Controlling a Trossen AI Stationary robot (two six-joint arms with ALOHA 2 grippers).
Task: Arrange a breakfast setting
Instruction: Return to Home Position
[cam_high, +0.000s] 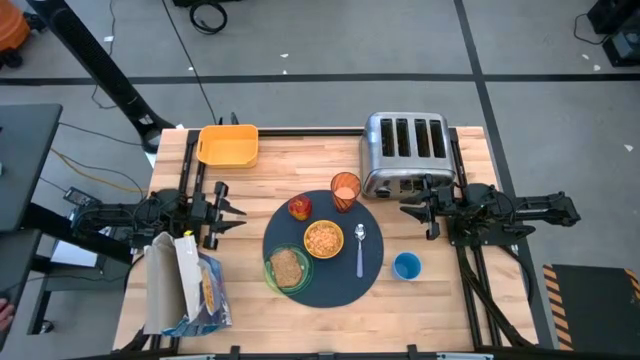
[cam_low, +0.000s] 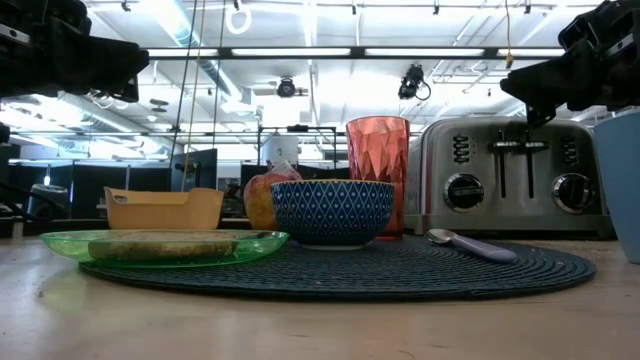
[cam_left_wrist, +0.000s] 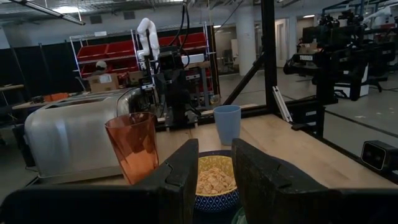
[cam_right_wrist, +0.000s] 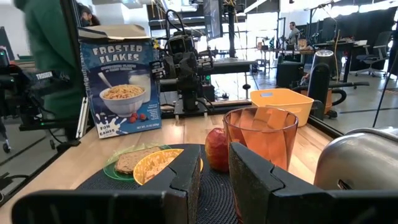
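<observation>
1. High view.
   - Retract each arm outward and level. Avoid sweeping over the setting.
   - Read the left gripper (cam_high: 234, 212) at 10 o'clock of the large round dark blue-grey woven mat (cam_high: 335, 290): off the rim, fingers apart, nothing held.
   - Read the right gripper (cam_high: 408, 207) at 2 o'clock, near the silver four-slot toaster (cam_high: 405, 145): fingers apart, empty. Back it away from the toaster front first.
   - Confirm the layout on the mat:
     - small yellow cereal bowl (cam_high: 323, 239) at centre
     - green plate with toast (cam_high: 288, 269) at 8 o'clock
     - pale spoon (cam_high: 360, 247) at 3 o'clock
     - red apple (cam_high: 299, 207) at 11 o'clock
     - orange faceted tumbler (cam_high: 345, 190) at 1 o'clock
   - Note the blue cup (cam_high: 406, 266) at 4 o'clock, off the mat on bare wood.

2. Low view.
   - Verify that both arms hang high, well clear of every item.
   - Note the blue lattice pattern on the bowl's outside, the tumbler upright behind it, and the spoon lying flat.
   - Expect the tall tumbler to tip most easily, so allow it the widest margin.

3. Left wrist view.
   - Check the gap between the fingers (cam_left_wrist: 180, 180). The cereal-filled bowl shows through it, with the tumbler beside it.

4. Right wrist view.
   - Check the same open gap, with the tumbler and apple close ahead.
   - Pull straight back from both.
</observation>
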